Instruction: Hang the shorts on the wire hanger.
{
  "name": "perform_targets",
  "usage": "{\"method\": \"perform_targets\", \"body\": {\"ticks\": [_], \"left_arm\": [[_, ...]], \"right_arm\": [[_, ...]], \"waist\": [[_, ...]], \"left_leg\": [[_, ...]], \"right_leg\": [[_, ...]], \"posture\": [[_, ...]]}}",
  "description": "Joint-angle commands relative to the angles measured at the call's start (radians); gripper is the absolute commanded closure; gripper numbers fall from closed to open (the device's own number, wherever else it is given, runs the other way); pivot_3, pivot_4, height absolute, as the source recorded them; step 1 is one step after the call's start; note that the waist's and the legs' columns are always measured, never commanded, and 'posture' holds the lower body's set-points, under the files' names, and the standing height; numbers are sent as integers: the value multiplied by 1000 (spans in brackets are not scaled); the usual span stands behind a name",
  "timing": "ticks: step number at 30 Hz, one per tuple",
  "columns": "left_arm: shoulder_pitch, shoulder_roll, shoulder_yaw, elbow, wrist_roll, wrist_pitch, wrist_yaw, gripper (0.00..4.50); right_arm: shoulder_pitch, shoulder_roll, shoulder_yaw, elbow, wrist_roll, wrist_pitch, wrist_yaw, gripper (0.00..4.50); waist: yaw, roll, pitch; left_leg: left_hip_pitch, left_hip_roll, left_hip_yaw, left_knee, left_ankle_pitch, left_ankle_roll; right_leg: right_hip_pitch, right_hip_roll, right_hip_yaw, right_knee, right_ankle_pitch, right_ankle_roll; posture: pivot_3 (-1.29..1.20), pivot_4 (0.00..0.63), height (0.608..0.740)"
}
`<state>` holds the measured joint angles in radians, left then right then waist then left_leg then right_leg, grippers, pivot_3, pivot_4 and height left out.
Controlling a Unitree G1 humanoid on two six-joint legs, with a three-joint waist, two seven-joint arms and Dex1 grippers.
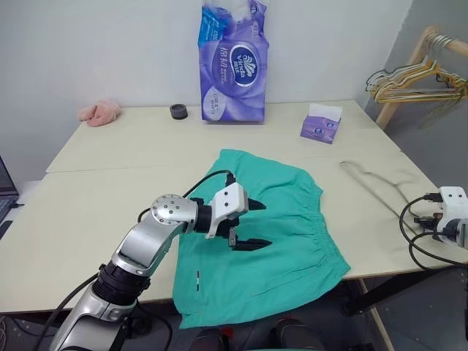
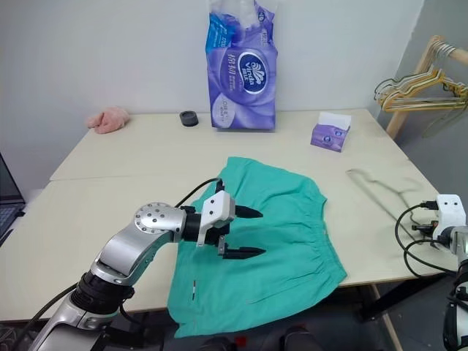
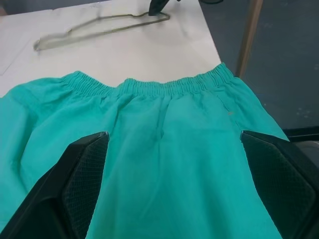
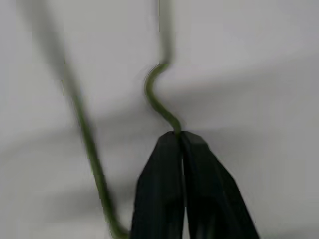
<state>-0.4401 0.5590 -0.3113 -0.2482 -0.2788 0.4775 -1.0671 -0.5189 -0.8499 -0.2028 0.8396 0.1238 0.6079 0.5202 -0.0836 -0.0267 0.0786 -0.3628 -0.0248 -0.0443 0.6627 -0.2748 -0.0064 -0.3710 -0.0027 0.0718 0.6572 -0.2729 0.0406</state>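
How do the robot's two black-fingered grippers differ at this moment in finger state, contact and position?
The left gripper has its fingers spread wide, while the right gripper is pinched shut. The left holds nothing and hovers over the teal-green fabric shorts; the right is clamped on the thin olive-grey wire hanger near its shoulder end. The left is over the table's middle, the right at its right edge. The left points mostly sideways, while the right slants down toward the cream table.

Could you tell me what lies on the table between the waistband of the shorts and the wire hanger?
Nothing: in the left eye view, only bare table separates the waistband of the shorts from the wire hanger.
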Motion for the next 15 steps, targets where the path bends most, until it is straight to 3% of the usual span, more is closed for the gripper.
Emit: {"method": "perform_targets", "body": {"ticks": [1, 7, 11, 15], "left_arm": [[-14, -16, 28, -27, -6, -2, 36, 0], [-43, -47, 67, 31, -7, 22, 117, 0], [-72, -51, 120, 97, -31, 58, 139, 0], [-142, -35, 219, 249, -24, 33, 184, 0]], "right_arm": [[13, 9, -5, 46, -17, -15, -35, 4464], [61, -14, -11, -117, -1, -29, 9, 4464], [133, -31, -22, -325, 14, -26, 47, 4464], [266, -25, -30, -664, 41, 1, 81, 4464]], "waist": [[1, 0, 0], [2, 1, 1], [-1, 8, 5], [-6, 13, 8]], "left_leg": [[0, 0, 0, 0, 0, 0], [0, 0, -1, 0, 0, 0], [-1, 0, -1, -1, 0, 0], [-2, 1, 0, -1, 0, 0]], "right_leg": [[0, 0, 0, 0, 0, 0], [0, -1, 0, -1, 1, 1], [-2, 0, 0, 0, 1, 1], [-4, 0, 0, 1, 1, 2]], "posture": [[-77, 67, 740], [-82, 64, 740], [-87, 64, 740], [-93, 65, 740]]}}
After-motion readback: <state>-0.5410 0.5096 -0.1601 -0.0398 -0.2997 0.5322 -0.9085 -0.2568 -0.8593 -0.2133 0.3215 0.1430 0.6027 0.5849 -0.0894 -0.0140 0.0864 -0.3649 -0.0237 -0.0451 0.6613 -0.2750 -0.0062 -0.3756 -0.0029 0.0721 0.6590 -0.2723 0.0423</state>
